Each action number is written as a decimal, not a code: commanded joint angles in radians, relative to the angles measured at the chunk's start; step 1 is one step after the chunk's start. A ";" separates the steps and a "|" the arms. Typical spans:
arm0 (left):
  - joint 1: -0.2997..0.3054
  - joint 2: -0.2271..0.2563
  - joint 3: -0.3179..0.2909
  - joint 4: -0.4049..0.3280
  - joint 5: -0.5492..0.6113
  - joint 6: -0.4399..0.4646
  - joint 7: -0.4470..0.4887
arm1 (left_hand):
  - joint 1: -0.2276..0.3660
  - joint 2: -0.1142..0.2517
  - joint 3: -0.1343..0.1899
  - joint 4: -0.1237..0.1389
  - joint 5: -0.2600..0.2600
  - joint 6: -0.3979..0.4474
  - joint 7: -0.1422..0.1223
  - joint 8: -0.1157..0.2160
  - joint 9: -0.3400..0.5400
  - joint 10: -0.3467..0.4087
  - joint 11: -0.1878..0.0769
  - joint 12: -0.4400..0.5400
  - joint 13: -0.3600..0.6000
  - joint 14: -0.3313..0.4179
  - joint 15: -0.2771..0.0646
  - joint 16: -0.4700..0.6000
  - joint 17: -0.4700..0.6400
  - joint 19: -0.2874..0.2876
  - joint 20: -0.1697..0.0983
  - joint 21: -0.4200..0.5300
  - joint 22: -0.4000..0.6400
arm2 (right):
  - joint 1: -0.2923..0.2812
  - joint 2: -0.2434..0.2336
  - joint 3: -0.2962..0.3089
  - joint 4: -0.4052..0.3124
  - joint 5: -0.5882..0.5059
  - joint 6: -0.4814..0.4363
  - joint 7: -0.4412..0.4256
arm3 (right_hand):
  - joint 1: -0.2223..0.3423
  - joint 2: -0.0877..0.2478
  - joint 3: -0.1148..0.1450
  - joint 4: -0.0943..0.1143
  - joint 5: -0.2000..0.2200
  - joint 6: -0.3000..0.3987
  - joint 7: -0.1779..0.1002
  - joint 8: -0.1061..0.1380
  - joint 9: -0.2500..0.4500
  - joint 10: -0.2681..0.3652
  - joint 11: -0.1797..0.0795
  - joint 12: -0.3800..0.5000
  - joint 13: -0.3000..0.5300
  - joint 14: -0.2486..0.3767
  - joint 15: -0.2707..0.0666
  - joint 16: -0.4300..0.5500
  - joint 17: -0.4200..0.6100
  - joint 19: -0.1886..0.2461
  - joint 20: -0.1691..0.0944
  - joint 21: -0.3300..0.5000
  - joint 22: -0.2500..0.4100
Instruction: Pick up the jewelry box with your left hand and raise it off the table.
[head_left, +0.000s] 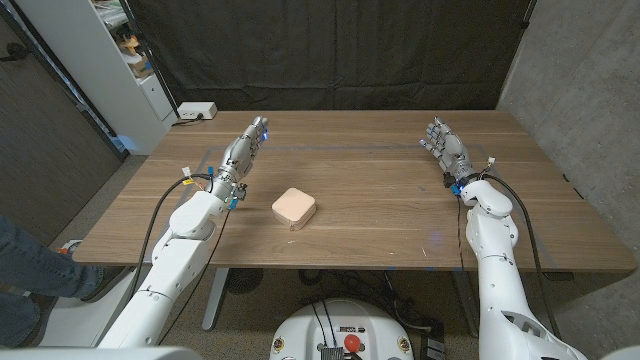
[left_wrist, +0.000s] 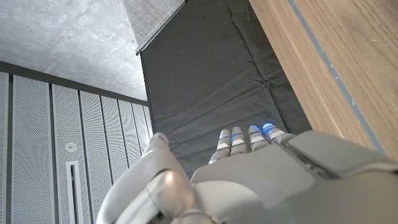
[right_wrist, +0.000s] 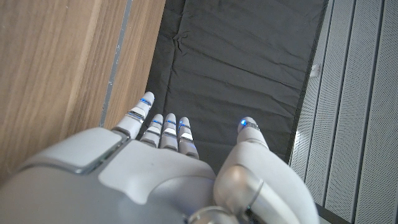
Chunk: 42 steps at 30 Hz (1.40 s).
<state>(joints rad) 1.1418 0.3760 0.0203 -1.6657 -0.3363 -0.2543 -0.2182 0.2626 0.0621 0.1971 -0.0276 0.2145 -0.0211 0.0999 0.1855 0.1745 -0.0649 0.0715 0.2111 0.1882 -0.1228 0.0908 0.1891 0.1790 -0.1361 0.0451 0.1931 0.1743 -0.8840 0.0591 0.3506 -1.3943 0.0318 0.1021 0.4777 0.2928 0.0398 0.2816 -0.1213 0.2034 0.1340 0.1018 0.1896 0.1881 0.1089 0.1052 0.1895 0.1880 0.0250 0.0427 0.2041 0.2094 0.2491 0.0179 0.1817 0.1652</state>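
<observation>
Pre-reach: my left hand open, empty, apart from jewelry box on worktop. Next I swing inward, close around box.

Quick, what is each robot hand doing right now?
Left hand: open, holding nothing, apart from the jewelry box.
Right hand: open, holding nothing.

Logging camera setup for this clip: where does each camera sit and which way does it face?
Head view: on the robot's head, looking down at the table, jewelry box, both arms.
Left wrist view: along the left hand toward a black curtain.
Right wrist view: along the right hand toward the same curtain.
Shared: table wood and curtain appear in all three.
</observation>
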 joint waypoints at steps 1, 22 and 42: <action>0.017 0.004 -0.005 -0.019 -0.009 -0.024 -0.019 | 0.007 0.003 0.001 -0.008 0.001 0.006 0.003 0.005 0.003 0.005 0.000 0.004 0.004 0.007 0.000 0.005 0.004 -0.004 0.007 0.006 0.003 | 0.010 -0.003 -0.003 0.015 -0.001 0.010 -0.002 | 0.007 -0.001 0.000 0.001 0.004 0.006 -0.005 0.006 0.002 0.003 0.000 0.007 0.003 0.001 0.011 0.003 0.001 0.003 0.006 0.006 0.004; 0.046 0.014 -0.025 -0.033 -0.033 -0.046 -0.054 | 0.007 0.004 -0.001 -0.012 0.001 0.007 0.002 0.003 0.003 0.005 0.003 0.002 0.004 0.007 -0.001 0.002 0.004 -0.004 0.008 0.004 0.003 | 0.011 0.002 -0.019 0.016 -0.009 0.010 -0.016 | 0.008 0.000 -0.003 0.000 0.004 0.006 -0.005 0.007 0.002 0.004 0.000 0.007 0.003 0.002 0.010 0.004 0.001 0.003 0.006 0.007 0.004; 0.060 0.017 -0.031 -0.042 -0.044 -0.077 -0.082 | 0.006 0.005 -0.003 -0.014 0.000 0.011 0.002 0.004 0.003 0.007 0.002 0.001 0.004 0.009 -0.001 0.002 0.004 -0.003 0.010 0.004 0.003 | 0.023 0.003 -0.035 0.028 -0.015 0.013 -0.031 | 0.009 0.001 -0.004 0.000 0.004 0.006 -0.005 0.006 0.002 0.002 0.001 0.007 0.003 0.000 0.010 0.003 0.000 0.001 0.006 0.006 0.004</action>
<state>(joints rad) 1.1920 0.3921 -0.0078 -1.7013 -0.3775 -0.3113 -0.2881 0.2626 0.0621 0.1887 -0.0360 0.2145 -0.0192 0.0979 0.1855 0.1745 -0.0650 0.0715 0.2111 0.1882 -0.1140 0.0886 0.1891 0.1789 -0.1400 0.0489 0.1931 0.1744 -0.8672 0.0625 0.3234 -1.3739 0.0191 0.1139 0.4537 0.2928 0.0398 0.2817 -0.1212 0.2034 0.1340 0.1018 0.1896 0.1880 0.1089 0.1052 0.1896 0.1880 0.0250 0.0427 0.2041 0.2094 0.2491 0.0179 0.1817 0.1651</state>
